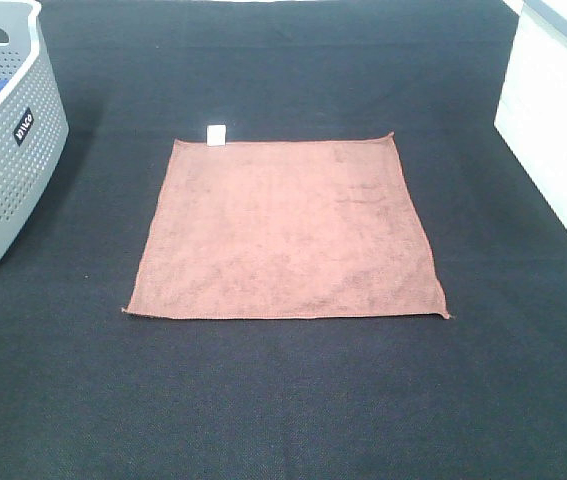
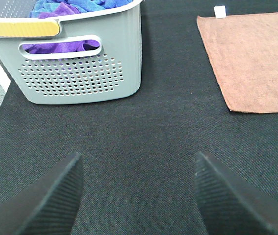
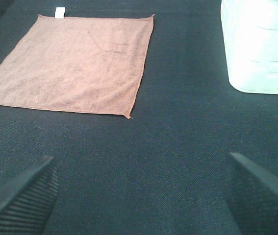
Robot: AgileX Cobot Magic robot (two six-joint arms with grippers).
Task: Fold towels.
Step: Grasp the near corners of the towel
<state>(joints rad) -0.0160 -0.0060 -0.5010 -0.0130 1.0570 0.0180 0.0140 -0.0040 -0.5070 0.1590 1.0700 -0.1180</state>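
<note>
A square reddish-brown towel (image 1: 285, 230) lies flat and unfolded on the dark table, with a small white tag (image 1: 217, 134) on its far edge. It also shows in the left wrist view (image 2: 256, 58) and the right wrist view (image 3: 75, 63). My left gripper (image 2: 139, 196) is open and empty, over bare table short of the towel's near left corner. My right gripper (image 3: 143, 196) is open and empty, over bare table short of the towel's near right corner. Neither gripper shows in the high view.
A grey perforated basket (image 1: 3, 150) stands at the far left; in the left wrist view it (image 2: 80, 73) holds blue and purple cloths (image 2: 70, 9). A white bin (image 1: 558, 120) stands at the far right, also in the right wrist view (image 3: 259, 44).
</note>
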